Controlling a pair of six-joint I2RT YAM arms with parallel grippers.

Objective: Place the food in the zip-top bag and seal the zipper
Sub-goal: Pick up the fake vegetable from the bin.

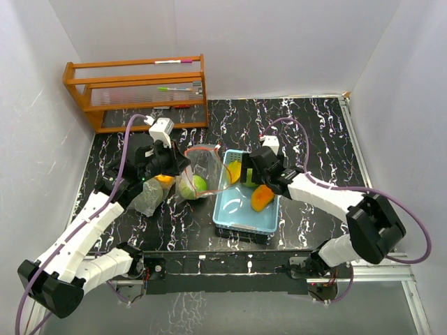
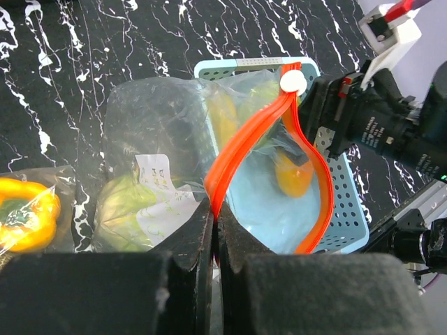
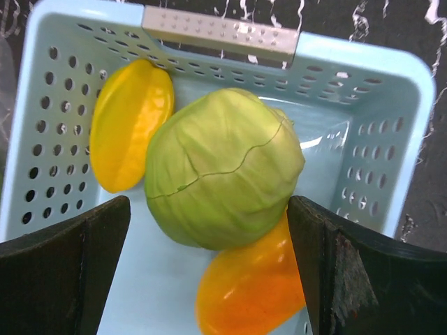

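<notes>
— What is the surface like?
— A black table (image 1: pixel 314 139), veined with white.
— And what sits on it?
— A wooden rack (image 1: pixel 136 91) in the far left corner and a light-blue basket (image 1: pixel 241 226) near the middle. The zip-top bag (image 1: pixel 202 164) is just left of the basket. Further left are a yellow-orange pepper (image 1: pixel 165 180) and a grey-green melon (image 1: pixel 148 197).

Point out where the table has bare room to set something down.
Bare tabletop lies at the far right, between the light-blue basket and the right wall, and along the far strip to the right of the wooden rack. It is crowded in the middle, where the zip-top bag stands close against the basket.
</notes>
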